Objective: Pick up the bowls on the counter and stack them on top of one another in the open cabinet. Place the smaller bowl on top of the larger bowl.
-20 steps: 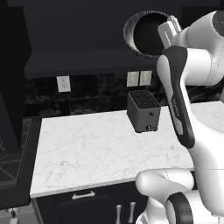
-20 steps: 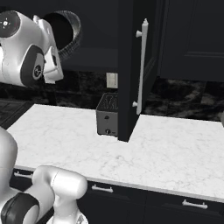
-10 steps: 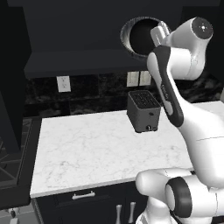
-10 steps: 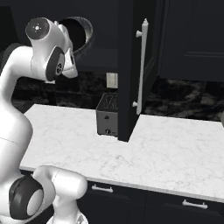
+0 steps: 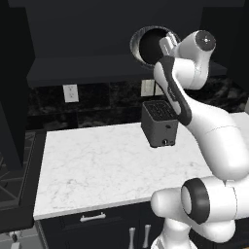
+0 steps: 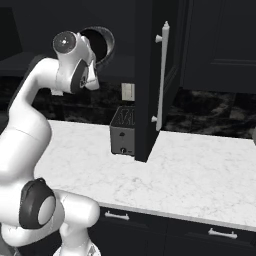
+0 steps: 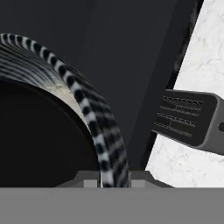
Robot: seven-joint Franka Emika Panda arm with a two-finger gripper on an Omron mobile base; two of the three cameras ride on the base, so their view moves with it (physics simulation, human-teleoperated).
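Larger bowl is up in the air in front of the dark recess of the open cabinet, tipped on edge so its mouth faces the left base camera: a thin pale rim ringing a deep, shadowed hollow. In the hand view the same bowl's rim reads as a band of fine alternating light and dark ribs, curving, with a strip of pale speckled inner wall just inside it and black beyond. The gripper has its jaws set narrow, one finger tip each side of that ribbed rim, clamped on the wall. From the right base view the bowl sits behind the white, smooth, rounded wrist housing. Below, the counter is flat white stone with faint grey veining, over dark drawer fronts with slim silver handles. A boxy matte dark grey toaster stands on it, slotted on top, well below the bowl.
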